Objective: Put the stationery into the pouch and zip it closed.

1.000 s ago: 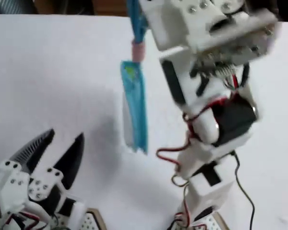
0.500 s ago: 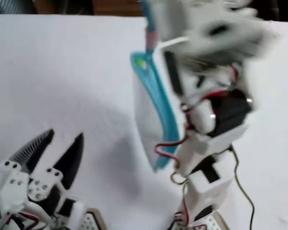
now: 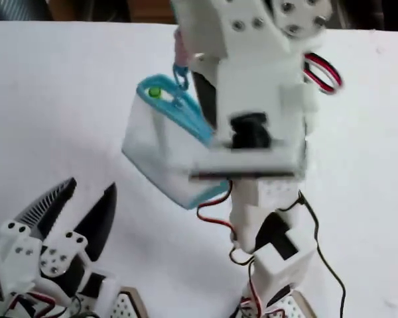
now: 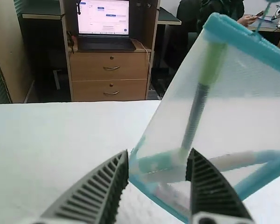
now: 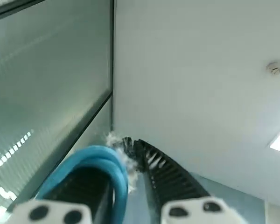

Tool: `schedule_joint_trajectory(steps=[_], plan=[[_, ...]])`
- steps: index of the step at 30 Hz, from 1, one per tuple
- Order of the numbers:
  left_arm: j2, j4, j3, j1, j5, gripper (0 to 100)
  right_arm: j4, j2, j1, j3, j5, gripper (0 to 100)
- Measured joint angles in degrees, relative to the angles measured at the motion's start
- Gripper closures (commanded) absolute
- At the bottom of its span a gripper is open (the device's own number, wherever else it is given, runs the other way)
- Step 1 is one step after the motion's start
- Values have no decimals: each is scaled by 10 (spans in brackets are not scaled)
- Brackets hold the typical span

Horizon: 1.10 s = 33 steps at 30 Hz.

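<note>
Because our right claw (image 5: 130,151) is clenched on its blue loop (image 5: 100,161), the pouch (image 3: 162,149) hangs tilted above the surface (image 3: 60,93), probably to present it to our left claw (image 3: 91,187), which rests nearby, spread and holding nothing. The pouch is translucent with blue trim, and a green-topped pen (image 4: 198,100) shows inside.

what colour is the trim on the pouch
Light blue trim on a see-through whitish pouch; it shows best in the left wrist view.
</note>
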Motion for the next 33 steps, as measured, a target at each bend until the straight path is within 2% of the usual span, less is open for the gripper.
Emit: schedule_joint_trajectory(steps=[4,14,18,20,23,28,33], plan=[[0,0,0,0,0,782,90,0,1,25,2,981],[0,0,0,0,0,777,408,1,-9,109,2,981],[0,0,0,31,0,777,492,1,-35,112,4,981],[0,0,0,42,0,777,479,2,-46,112,4,981],[0,0,0,54,0,777,396,1,-58,112,4,981],[0,0,0,62,0,777,215,2,-55,113,4,981],[0,0,0,62,0,777,-9,1,-57,112,3,981]])
